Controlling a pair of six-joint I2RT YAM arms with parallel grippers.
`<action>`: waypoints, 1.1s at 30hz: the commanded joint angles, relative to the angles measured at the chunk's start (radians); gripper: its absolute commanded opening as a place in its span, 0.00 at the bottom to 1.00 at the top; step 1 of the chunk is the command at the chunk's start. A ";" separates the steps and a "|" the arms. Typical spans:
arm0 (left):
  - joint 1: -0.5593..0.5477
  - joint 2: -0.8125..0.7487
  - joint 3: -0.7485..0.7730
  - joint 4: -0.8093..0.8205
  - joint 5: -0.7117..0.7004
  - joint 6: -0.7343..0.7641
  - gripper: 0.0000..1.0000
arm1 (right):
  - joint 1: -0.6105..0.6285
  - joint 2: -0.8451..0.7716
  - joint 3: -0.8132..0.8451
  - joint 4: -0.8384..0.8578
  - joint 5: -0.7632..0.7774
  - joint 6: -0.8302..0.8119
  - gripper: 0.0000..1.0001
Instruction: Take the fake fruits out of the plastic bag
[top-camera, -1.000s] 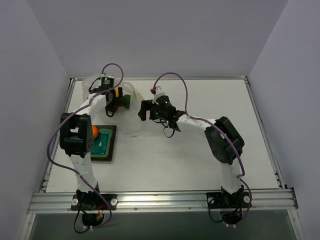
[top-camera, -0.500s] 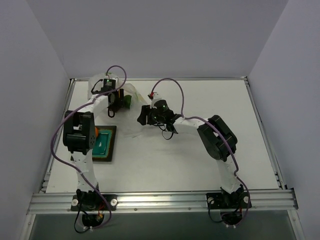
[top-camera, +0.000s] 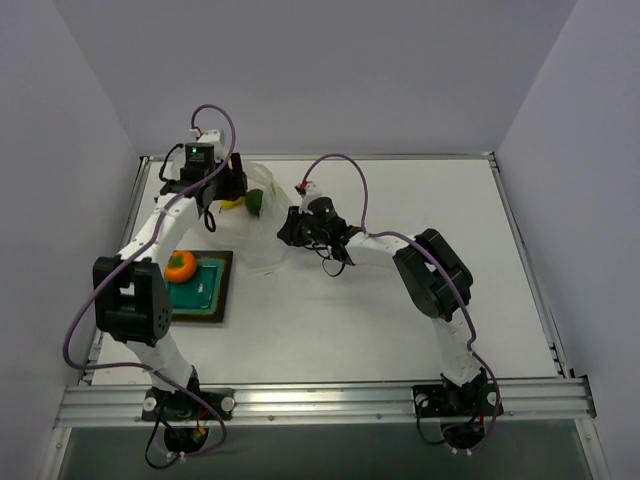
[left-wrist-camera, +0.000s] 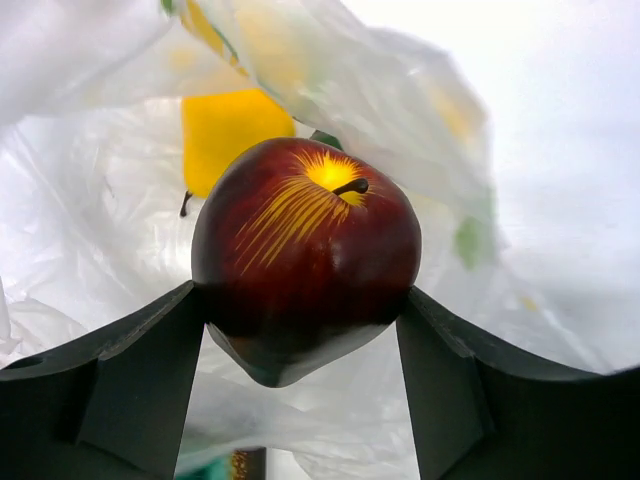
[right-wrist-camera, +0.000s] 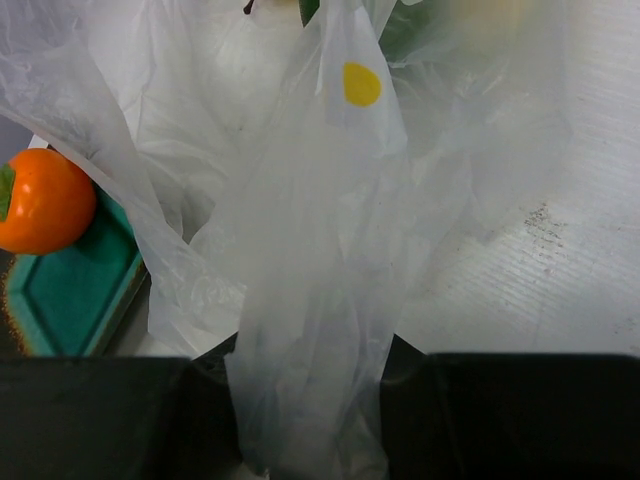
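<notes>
My left gripper (left-wrist-camera: 303, 300) is shut on a dark red fake fruit (left-wrist-camera: 305, 250) with a yellow-streaked top, held just outside the plastic bag (left-wrist-camera: 90, 250). A yellow fruit (left-wrist-camera: 230, 130) lies behind it inside the bag. From above, the left gripper (top-camera: 226, 190) hangs over the bag's (top-camera: 268, 240) far left end, where yellow (top-camera: 232, 205) and green (top-camera: 255, 203) fruit show through. My right gripper (right-wrist-camera: 312, 360) is shut on a gathered fold of the bag (right-wrist-camera: 310, 300); from above, that gripper (top-camera: 290, 228) sits at the bag's right side. An orange fruit (top-camera: 180, 265) rests on the green tray (top-camera: 208, 295).
The green square tray (right-wrist-camera: 70, 290) with a dark rim lies left of the bag, the orange fruit (right-wrist-camera: 40, 200) on its far corner. White side walls close in the table; its metal rail (top-camera: 320, 400) runs along the near edge by the arm bases.
The left gripper closed on the dark red fruit and lifted it. The right gripper moved in and closed on the bag. The left arm's elbow swung clear, uncovering the orange fruit.
</notes>
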 joint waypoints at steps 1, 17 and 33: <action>-0.012 -0.133 -0.009 0.038 0.076 -0.065 0.18 | 0.006 -0.029 0.024 0.027 0.005 -0.002 0.15; -0.041 -0.796 -0.685 0.032 -0.330 -0.384 0.23 | 0.007 -0.046 0.027 -0.001 0.001 -0.013 0.17; -0.042 -0.595 -0.777 0.131 -0.384 -0.386 0.64 | 0.007 -0.046 0.024 -0.012 -0.005 -0.020 0.18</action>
